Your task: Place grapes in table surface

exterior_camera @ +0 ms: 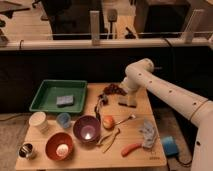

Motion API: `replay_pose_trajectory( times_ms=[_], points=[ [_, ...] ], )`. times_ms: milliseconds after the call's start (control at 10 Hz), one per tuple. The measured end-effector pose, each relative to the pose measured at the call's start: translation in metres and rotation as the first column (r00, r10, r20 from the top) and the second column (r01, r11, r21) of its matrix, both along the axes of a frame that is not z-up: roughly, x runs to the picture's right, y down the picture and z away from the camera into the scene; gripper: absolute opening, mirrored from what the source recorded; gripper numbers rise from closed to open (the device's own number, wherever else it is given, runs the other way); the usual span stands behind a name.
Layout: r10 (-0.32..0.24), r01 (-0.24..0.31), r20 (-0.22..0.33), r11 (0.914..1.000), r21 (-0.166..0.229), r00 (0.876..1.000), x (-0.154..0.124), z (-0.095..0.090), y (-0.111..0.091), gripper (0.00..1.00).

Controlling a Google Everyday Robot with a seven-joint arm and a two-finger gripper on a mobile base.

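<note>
Camera view shows the grapes (115, 90) lying on the table surface (141, 111) near its far edge, clear of the green tray (60, 83) and its grey block (65, 100). The cluster rests on bare wood, not in any container, which is the condition the task calls for. The gripper (126, 101) sits low over the table, just beside the grapes on their right and slightly nearer the camera. Whether it touches the cluster cannot be determined, and whether it is clenched or released cannot be determined either. The arm (150, 80) reaches in from the right and bends downward at the far side of the table. This posture probably keeps it away from the crowded near half. That near half holds the orange fruit (108, 121), the purple bowl (86, 129), the red bowl (59, 145), the white cup (38, 121) and the cloth (148, 132). The far edge therefore looks like the likely choice of drop zone — it offers open wood with only the dark block and the black strap-like object close by. Judged from this layout, the placement is still to be done. The next step would call for care, since a sideways push to the left could drag or roll the loose berries toward the table edge.
</note>
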State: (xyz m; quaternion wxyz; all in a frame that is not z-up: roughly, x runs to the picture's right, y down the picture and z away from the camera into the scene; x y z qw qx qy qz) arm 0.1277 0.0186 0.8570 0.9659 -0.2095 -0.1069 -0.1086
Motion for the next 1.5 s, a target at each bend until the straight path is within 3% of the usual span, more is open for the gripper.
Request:
replay_pose_trajectory(
  times_ms=[200, 400, 500, 700, 800, 1100, 1500],
  points=[
    [0.127, -0.127, 0.029, 0.9919, -0.013, 0.992, -0.003, 0.018, -0.017, 0.80],
    [0.201, -0.200, 0.048, 0.9793, -0.032, 0.978, -0.012, 0.037, -0.021, 0.80],
    [0.220, -0.218, 0.038, 0.9752, -0.037, 0.975, -0.019, 0.043, -0.020, 0.80],
    [0.309, -0.312, -0.066, 0.9495, -0.033, 0.949, -0.023, 0.061, -0.018, 0.80],
    [0.336, -0.341, -0.104, 0.9396, -0.032, 0.936, -0.025, 0.074, -0.014, 0.80],
    [0.383, -0.391, -0.142, 0.9201, -0.030, 0.913, -0.021, 0.093, -0.010, 0.80],
    [0.460, -0.463, -0.081, 0.8856, -0.033, 0.884, -0.018, 0.106, -0.017, 0.80]
  ],
)
